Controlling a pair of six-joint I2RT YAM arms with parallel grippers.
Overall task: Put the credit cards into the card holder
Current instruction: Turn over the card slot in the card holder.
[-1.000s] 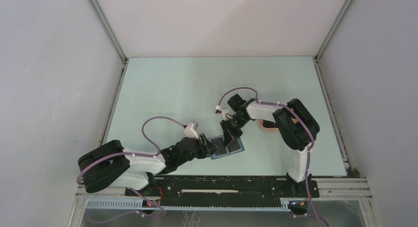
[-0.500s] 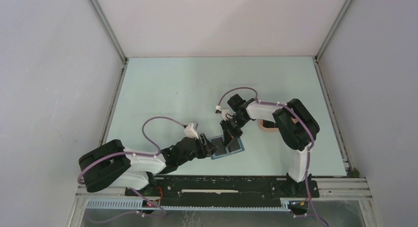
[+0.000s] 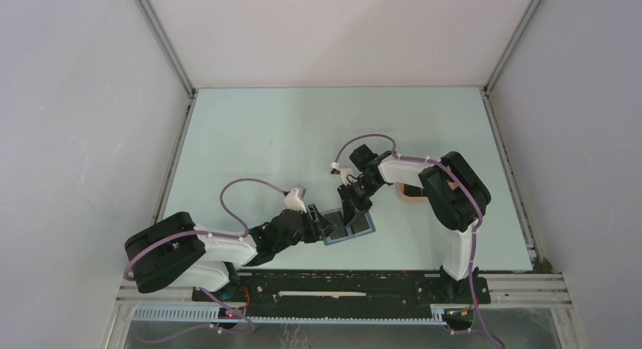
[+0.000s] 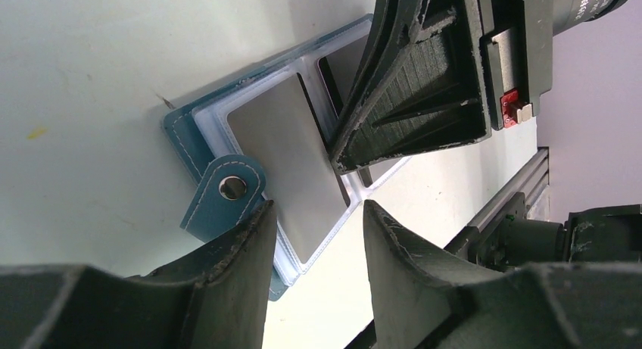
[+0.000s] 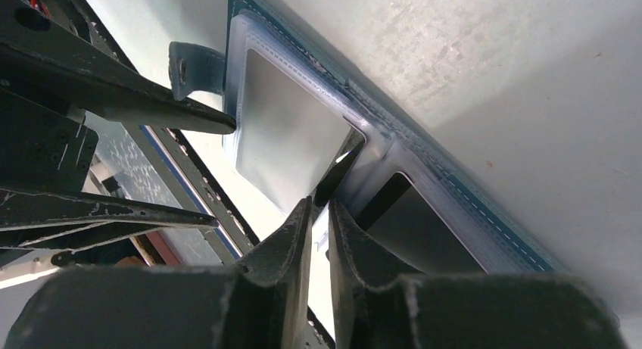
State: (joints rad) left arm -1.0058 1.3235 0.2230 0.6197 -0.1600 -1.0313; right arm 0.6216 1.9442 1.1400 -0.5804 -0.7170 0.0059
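Reaching down over the card holder (image 3: 357, 232), left gripper (image 4: 318, 209) parted; right gripper (image 5: 320, 205) narrow, grip unclear.

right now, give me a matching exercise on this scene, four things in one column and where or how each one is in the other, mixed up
Things
1. card holder
2. left gripper
3. right gripper
4. peach tray

Place or state
a. partly hidden behind the right arm
b. fingers well apart, at the holder's strap edge
c. lying open, a grey card in its clear sleeve
d. fingers only a narrow gap apart, over the open sleeves

Pairs: 1-c, 2-b, 3-d, 4-a
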